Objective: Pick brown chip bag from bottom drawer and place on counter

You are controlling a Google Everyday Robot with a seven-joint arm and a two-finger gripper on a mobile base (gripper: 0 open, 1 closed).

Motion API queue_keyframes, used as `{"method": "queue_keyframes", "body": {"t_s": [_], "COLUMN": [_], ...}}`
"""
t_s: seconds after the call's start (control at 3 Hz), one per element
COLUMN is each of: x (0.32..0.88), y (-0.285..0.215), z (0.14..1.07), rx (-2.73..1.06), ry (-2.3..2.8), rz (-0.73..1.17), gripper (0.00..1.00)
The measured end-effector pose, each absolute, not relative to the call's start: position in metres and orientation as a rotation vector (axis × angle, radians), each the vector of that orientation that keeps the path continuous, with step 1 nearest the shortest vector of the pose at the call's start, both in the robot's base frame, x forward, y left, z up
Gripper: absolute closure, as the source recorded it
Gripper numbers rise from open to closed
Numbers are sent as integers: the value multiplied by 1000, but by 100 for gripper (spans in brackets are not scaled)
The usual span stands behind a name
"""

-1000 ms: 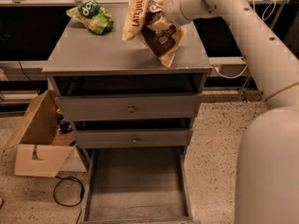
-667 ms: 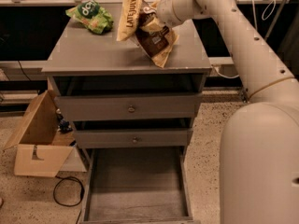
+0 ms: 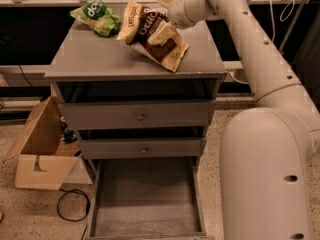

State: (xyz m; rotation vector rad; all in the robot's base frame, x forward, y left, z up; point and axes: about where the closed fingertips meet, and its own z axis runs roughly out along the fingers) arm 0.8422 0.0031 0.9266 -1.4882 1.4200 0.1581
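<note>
Lying tilted near the middle of the counter (image 3: 100,59), well above the open bottom drawer (image 3: 145,204): brown chip bag (image 3: 150,34), with a green bag (image 3: 97,16) to its left. Against its far upper edge, the gripper (image 3: 167,14); it is open. Probably light, crinkly, slippery, with crushable contents. Best pinched gently at a flat sealed end.

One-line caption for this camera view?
Pincer over the counter at the brown chip bag; bottom drawer open below.
</note>
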Motion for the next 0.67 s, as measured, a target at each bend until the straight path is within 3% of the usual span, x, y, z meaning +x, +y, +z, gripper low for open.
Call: {"method": "queue_keyframes", "body": {"t_s": [0.33, 0.67], "x": [846, 842], "y": [-2, -45], "z": [926, 951], "rx": [-1472, -1355], "ry": [1430, 1418], "rz": [168, 155], "gripper": [0, 0]}}
